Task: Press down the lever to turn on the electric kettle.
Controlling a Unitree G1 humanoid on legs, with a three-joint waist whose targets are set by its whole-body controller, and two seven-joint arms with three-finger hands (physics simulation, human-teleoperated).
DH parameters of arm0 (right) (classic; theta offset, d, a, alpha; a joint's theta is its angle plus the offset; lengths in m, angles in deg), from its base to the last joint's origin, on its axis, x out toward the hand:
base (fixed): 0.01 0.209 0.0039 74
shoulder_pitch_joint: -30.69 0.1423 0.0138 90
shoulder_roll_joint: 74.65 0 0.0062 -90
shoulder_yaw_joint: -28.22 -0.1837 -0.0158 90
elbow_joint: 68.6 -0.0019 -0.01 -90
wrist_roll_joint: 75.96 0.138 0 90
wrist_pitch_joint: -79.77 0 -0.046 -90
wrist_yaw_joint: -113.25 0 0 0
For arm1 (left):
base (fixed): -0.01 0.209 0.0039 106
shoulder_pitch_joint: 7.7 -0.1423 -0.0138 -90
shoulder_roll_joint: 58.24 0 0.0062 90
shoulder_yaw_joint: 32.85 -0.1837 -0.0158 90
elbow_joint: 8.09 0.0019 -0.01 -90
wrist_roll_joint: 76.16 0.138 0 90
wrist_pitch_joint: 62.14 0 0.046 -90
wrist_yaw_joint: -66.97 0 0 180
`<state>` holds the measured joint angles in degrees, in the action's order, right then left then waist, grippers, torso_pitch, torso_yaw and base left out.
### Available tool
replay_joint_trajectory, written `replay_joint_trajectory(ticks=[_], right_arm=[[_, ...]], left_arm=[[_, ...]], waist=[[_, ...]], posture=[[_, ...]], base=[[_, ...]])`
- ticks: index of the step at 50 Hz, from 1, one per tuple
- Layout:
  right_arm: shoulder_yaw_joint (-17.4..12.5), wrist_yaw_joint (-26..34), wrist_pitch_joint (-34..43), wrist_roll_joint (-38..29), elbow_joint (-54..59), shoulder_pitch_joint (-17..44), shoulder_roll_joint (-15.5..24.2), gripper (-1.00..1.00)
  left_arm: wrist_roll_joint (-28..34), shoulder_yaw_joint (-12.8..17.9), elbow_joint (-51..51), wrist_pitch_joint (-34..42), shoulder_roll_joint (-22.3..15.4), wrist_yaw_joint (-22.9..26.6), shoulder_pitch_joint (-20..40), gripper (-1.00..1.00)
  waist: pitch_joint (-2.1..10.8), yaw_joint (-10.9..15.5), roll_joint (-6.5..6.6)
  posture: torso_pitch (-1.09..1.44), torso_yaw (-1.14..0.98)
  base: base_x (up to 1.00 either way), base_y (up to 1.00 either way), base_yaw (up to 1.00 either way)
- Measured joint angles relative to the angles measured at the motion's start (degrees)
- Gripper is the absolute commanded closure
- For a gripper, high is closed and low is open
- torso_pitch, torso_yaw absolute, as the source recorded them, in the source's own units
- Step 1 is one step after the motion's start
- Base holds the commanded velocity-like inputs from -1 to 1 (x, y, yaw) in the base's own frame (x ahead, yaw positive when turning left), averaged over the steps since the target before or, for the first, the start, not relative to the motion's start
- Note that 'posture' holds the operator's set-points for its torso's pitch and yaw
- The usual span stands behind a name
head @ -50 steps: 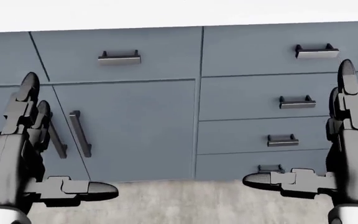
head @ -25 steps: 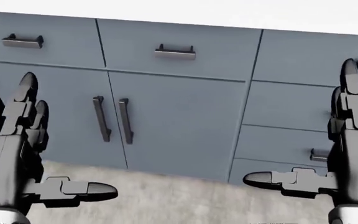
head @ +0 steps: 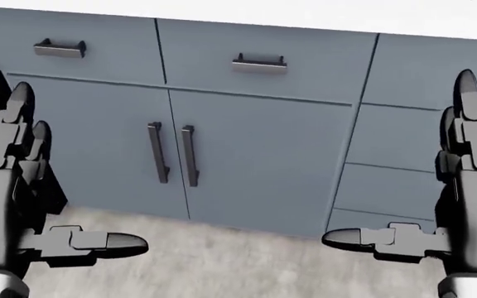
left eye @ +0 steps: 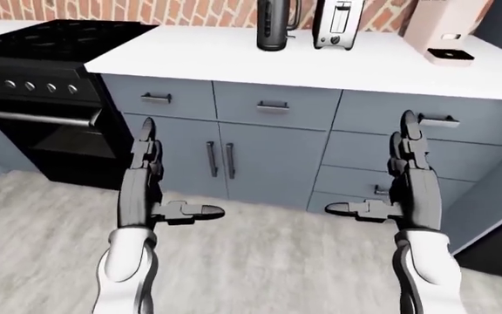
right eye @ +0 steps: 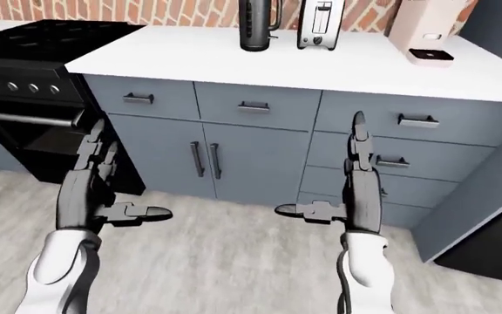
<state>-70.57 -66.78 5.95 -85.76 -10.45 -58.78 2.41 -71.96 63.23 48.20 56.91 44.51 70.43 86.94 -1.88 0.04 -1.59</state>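
Nearest, both robot hands are raised over a pale grey floor (left eye: pixel 260 261), neither holding anything: the left hand (left eye: pixel 147 190) has its fingers stretched straight up and its thumb pointing toward the view's centre, and the right hand (left eye: pixel 408 190) mirrors it, fingers up and thumb turned inward, so both are spread wide and well apart from each other. Beyond them runs a bank of blue-grey cabinets (left eye: pixel 277 157): a pair of doors with two upright bar handles (head: pixel 172 158) side by side at their meeting edge, a row of shallow drawers with short horizontal pulls above them, and a stack of drawers to the right in the left-eye view. To the left in that view stands a black oven range (left eye: pixel 33 85) with a row of knobs along its face and a bar handle below them. Above the cabinets lies a white countertop (left eye: pixel 233 59). At its far edge, against a red brick wall (left eye: pixel 190 12), the dark electric kettle (left eye: pixel 275 25) stands upright, just beside a silver toaster (left eye: pixel 338 25) on its right; further right sits a pink coffee machine (left eye: pixel 447 33). The kettle's lever is too small to make out, and the kettle is well apart from both hands.
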Motion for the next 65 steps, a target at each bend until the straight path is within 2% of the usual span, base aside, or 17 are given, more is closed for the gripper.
replay_joint_trajectory(ticks=[2,7,11,17,21,24,26,30,34,37,43,47,49,55,59,62,65], right_arm=[[-0.88,-0.22,0.12,-0.10,-0.12,-0.06,0.26,-1.00],[-1.38,-0.59,0.44,-0.24,0.17,-0.08,0.32,-1.00],[-0.90,-0.47,-0.06,-0.23,-0.76,0.30,0.36,-1.00],[0.01,0.16,0.46,0.04,0.58,-0.34,-0.14,-1.00],[-0.44,-0.13,0.23,-0.20,-0.52,0.05,-0.01,-1.00],[-0.59,-0.17,-0.40,-0.19,-0.90,0.22,0.18,-1.00],[-1.29,-0.34,-0.19,-0.34,-0.52,-0.06,0.36,-1.00],[-1.48,-0.52,0.74,-0.48,0.00,-0.50,0.23,-1.00],[-1.20,-0.38,0.37,-0.41,-0.72,-0.14,0.30,-1.00],[-1.10,-0.33,0.16,-0.43,-1.21,0.07,0.18,-1.00],[-0.19,0.27,0.67,-0.23,-0.21,-0.29,-0.10,-1.00],[-0.45,0.06,0.13,-0.37,-1.14,0.05,-0.01,-1.00],[-0.39,0.05,-0.21,-0.38,-1.51,0.09,-0.01,-1.00],[-1.43,-0.30,0.46,-0.58,-0.63,-0.75,0.14,-1.00],[-1.15,-0.19,0.18,-0.57,-1.21,-0.49,0.17,-1.00],[-1.00,-0.06,0.00,-0.53,-1.58,-0.27,0.01,-1.00],[0.02,0.42,0.28,-0.17,-0.68,-0.62,-0.37,-1.00]], left_arm=[[-0.23,-0.52,-0.01,0.02,0.21,0.10,0.24,-1.00],[-0.59,-0.69,0.53,0.06,0.11,0.30,0.28,-1.00],[-0.43,-0.37,0.43,-0.57,0.07,0.06,0.02,-1.00],[-0.04,0.56,1.59,-0.33,-0.14,-0.41,-0.84,-1.00],[-0.08,0.23,0.87,-1.09,-0.16,-0.30,-0.61,-1.00],[-0.30,0.28,0.37,-1.51,0.05,-0.27,-0.49,-1.00],[-0.55,-0.49,0.93,-1.59,0.46,-0.10,-0.89,-1.00],[-0.74,-0.57,0.83,-0.71,0.33,0.16,-1.23,-1.00],[-0.55,-0.17,0.13,-1.55,0.17,0.03,-0.83,-1.00],[-0.44,-0.16,-0.18,-1.78,0.02,-0.01,-0.73,-1.00],[-0.02,0.77,1.14,-0.87,-0.15,-0.34,-1.28,-1.00],[-0.08,0.57,0.22,-1.31,-0.22,-0.22,-0.92,-1.00],[-0.10,0.55,-0.04,-1.63,-0.24,-0.16,-0.80,-1.00],[-0.39,-0.79,1.25,-1.64,0.39,0.51,-1.70,-1.00],[-0.16,-0.24,0.28,-1.60,0.27,0.31,-1.19,-1.00],[-0.13,-0.13,0.14,-2.48,0.10,0.25,-1.19,-1.00],[0.14,0.76,0.71,-1.56,-0.10,-0.02,-1.44,-1.00]], waist=[[-0.18,-0.39,1.20],[-0.03,-0.14,1.60],[-0.30,0.01,4.82],[-0.37,0.73,3.76],[-0.27,0.67,1.19],[0.44,0.63,-1.81],[-0.01,0.02,-0.65],[-0.26,-0.08,0.06],[-0.62,-0.03,2.79],[-0.06,0.00,5.53],[-0.08,0.64,3.45],[-0.13,0.73,0.56],[0.36,0.70,-1.77],[-0.04,-0.30,-0.20],[-0.73,-0.12,2.74],[-0.12,-0.01,5.52],[-0.42,0.65,4.58]], posture=[[0.00,0.00],[0.00,0.00],[0.00,0.00],[0.00,0.00],[0.00,0.00],[0.00,0.00],[0.00,0.00],[0.00,0.00],[0.00,0.00],[0.00,0.00],[0.00,0.00],[0.00,0.00],[0.00,0.00],[0.00,0.00],[0.00,0.00],[0.00,0.00],[0.00,0.00]], base=[[0.07,0.00,0.00],[0.07,0.00,0.00],[0.07,0.00,0.00],[0.07,0.00,0.00],[0.06,0.00,0.00],[0.06,0.00,0.00],[0.07,0.00,0.00],[0.06,0.00,0.00],[0.07,0.00,0.00],[0.07,0.00,0.00],[0.07,0.00,0.00],[0.07,0.00,0.00],[0.06,0.00,0.00],[0.07,0.00,0.00],[0.07,0.00,0.00],[0.06,0.00,0.00],[0.07,0.00,0.00]])
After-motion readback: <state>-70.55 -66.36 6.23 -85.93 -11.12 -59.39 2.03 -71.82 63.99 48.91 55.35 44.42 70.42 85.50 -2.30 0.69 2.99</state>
